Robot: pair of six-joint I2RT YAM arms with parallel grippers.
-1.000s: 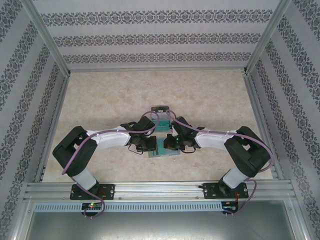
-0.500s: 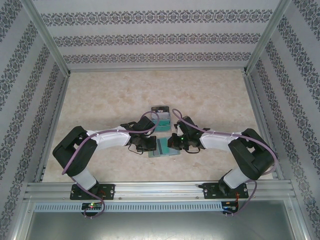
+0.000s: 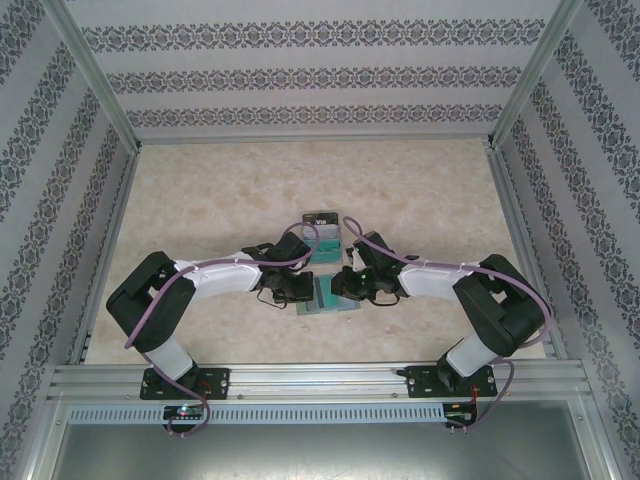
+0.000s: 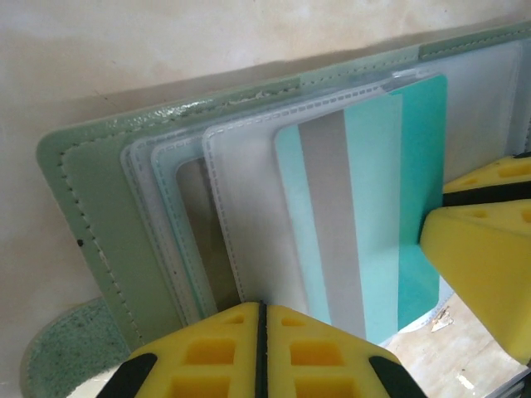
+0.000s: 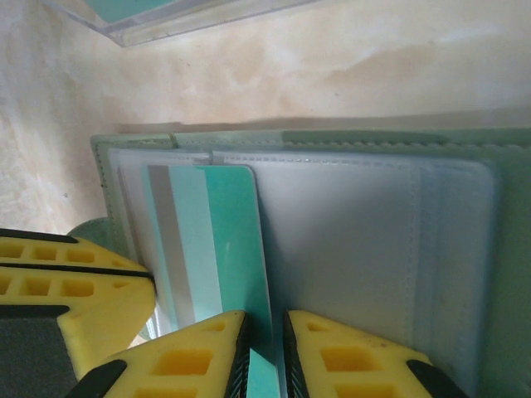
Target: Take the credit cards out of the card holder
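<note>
moved: right gripper [image 3: 341, 287] has edged right away from left gripper [image 3: 300, 291] since a second ago; left arm in the same pose.
left gripper: yellow ribbed fingers pressed together, tips at the sleeve edge of card holder [image 4: 91, 215].
right gripper: thin slit between fingers with the teal end of credit card [image 4: 365, 207] in it; pinched or loose, can't tell.
card holder: open on table [image 3: 230, 190] between both grippers; pale green grainy cover, stitched border, rounded corners, fuzzy side tab; clear glossy sleeves fanned out, stitched rims.
credit card: flat on top sleeve; rounded rectangle, glossy, teal, pale aqua and grey stripes.
table: beige marbled, matte.
clear tray [image 5: 191, 25]: just beyond holder, hard transparent plastic, teal card inside.
</note>
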